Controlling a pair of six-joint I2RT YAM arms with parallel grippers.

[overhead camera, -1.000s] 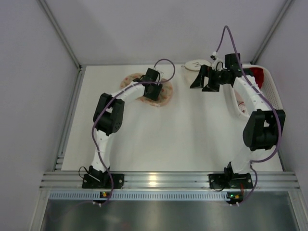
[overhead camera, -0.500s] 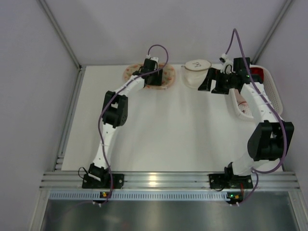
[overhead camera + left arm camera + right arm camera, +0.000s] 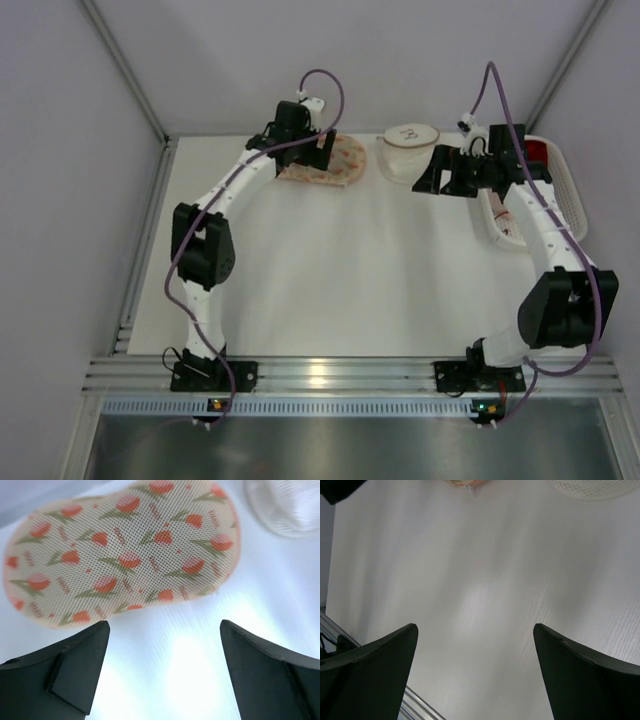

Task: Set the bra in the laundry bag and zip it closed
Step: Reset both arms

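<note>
While left gripper (image 3: 162, 630) and right gripper (image 3: 475, 630) stand spread, empty, laundry bag lies free.
Floral laundry bag, so judged, just ahead of left fingers (image 3: 65, 670), long axis across them; left arm nearer.

**Soft, even light, with glare on the white table**

The overhead view is bright and diffuse, and the shadows under the arms are faint and soft-edged. The table (image 3: 330, 270) shows pale lengthwise streaks of sheen. The metal rail (image 3: 320, 375) at the near edge carries a small hot reflection.

In the left wrist view, the laundry bag (image 3: 125, 555) is crisp across its mesh at the centre. The pale round object (image 3: 285, 505) in the corner is out of focus, and a washed-out patch of glare lies on the table.

The left gripper (image 3: 162, 626) and right gripper (image 3: 474, 627) read as near-black wedges with little detail. The right wrist view is softer, with a broad bright patch mid-frame.
</note>
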